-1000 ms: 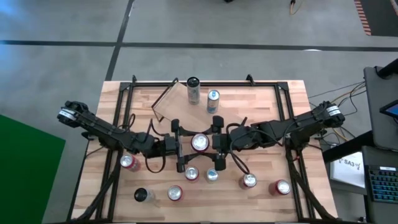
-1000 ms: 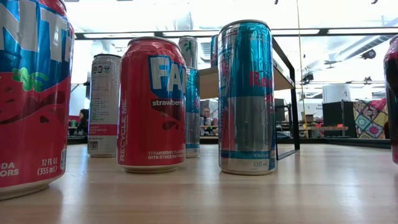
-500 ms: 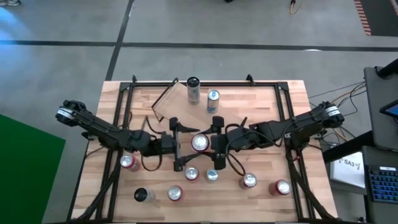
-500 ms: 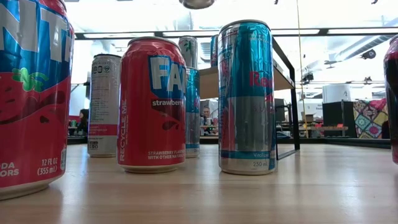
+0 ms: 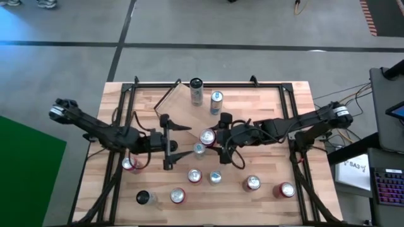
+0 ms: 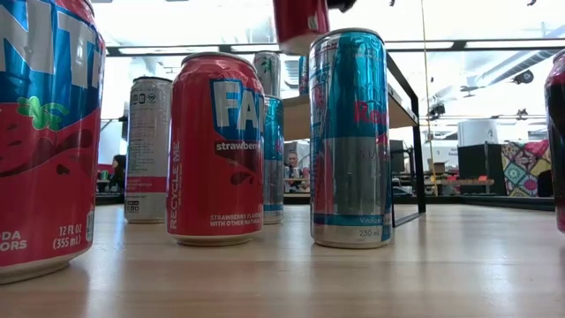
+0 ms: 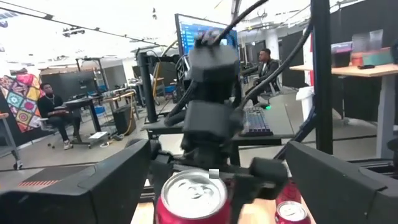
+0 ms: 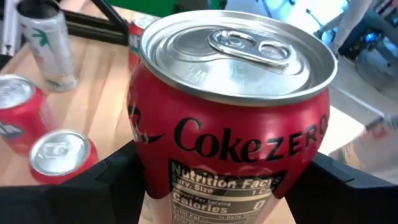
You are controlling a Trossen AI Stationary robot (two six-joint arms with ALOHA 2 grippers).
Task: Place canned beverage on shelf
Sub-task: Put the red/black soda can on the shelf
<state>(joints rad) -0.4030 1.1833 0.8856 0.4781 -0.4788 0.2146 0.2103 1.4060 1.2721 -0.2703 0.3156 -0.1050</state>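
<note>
Right gripper (image 5: pixel 212 137): my jaws are closed on the red Coke Zero aluminium can (image 5: pixel 206 136), one finger on each side of its body. The wrist camera shows the can (image 8: pixel 233 124) upright between the dark fingers (image 8: pixel 115 183), silver lid and pull tab on top.

Where the can is: in the air, clear of the butcher-block tabletop (image 5: pixel 278 107). It sits just off the shelf (image 5: pixel 180 104), the light-wood plank with thin black frames at its short ends. It is on the side of the shelf that faces the row of standing cans. From table height only the can's bottom end (image 6: pixel 300 19) shows, hanging higher than the plank of the shelf (image 6: pixel 402 113). I cannot tell whether any of it overlaps the plank.

Left gripper (image 5: pixel 183 140): my jaws are spread wide and hold nothing. It sits beside the held can, off the same long side of the shelf, and its fingers do not touch the can. Its wrist camera looks between the open fingers (image 7: pixel 93 186) at the can's lid (image 7: pixel 193 193).

On the shelf: two slim tall cans, one dark-topped (image 5: pixel 196 91) and one blue and silver (image 5: pixel 216 101). Both are upright.

Farther from the shelf: a tall blue and silver can (image 6: pixel 350 137) and a red strawberry Fanta can (image 6: pixel 216 146), standing on the tabletop.
</note>
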